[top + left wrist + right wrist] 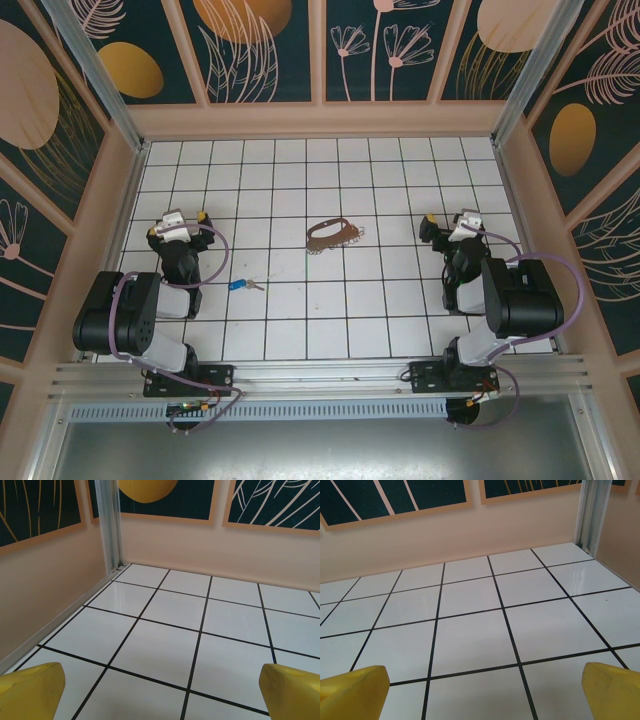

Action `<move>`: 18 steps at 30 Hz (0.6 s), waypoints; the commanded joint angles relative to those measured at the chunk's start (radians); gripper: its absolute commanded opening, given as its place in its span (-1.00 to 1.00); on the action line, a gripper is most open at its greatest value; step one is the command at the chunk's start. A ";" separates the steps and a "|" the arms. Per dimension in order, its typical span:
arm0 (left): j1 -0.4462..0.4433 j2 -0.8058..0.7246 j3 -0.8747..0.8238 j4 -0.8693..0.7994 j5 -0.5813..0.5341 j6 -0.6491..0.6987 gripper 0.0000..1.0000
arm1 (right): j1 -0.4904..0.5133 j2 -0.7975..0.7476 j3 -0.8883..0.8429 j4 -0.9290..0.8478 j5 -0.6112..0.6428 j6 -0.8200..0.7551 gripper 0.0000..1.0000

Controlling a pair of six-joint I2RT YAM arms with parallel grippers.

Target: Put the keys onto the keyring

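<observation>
Starting big: the white tiled table (300,330), boxed in by walls. L arm and R arm sit folded at the near edge.

The L gripper (178,219) hangs over the left-side tiles with jaws spread wide and nothing between them. Its wrist cam has the yellow pads (31,686) in the two bottom corners w/ bare tile between. The R gripper (455,218) mirrors it on the right, also released and empty. Both face the far wall, away from the work.

The keyring (333,236) is a brown strap loop lying flat about mid-table, between the grippers and well apart from both, a bit nearer the R one. Its metal ring is prob. at the right end, but too small to be sure.

The key (244,285) has a blue head and silver blade. It lies flat on a tile, near-left of the keyring and apart from it. Its long axis runs approx left-right, head toward the L arm, blade toward ctr. From the L gripper it lies right and back toward the near edge, just beside that arm's forearm. L arm is clearly nearer, so I'd judge the key pick is its job: turn back, then close across the key's narrow width. Task not yet begun.
</observation>
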 commanded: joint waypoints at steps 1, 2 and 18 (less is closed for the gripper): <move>0.004 0.001 0.001 0.033 -0.007 -0.014 0.97 | -0.005 -0.005 0.019 0.005 -0.003 -0.001 0.98; 0.005 0.001 0.001 0.034 -0.005 -0.014 0.98 | -0.004 -0.005 0.019 0.006 0.000 -0.002 0.98; 0.004 -0.001 0.012 0.014 0.117 0.029 0.98 | -0.002 -0.007 0.018 0.007 0.006 -0.004 0.98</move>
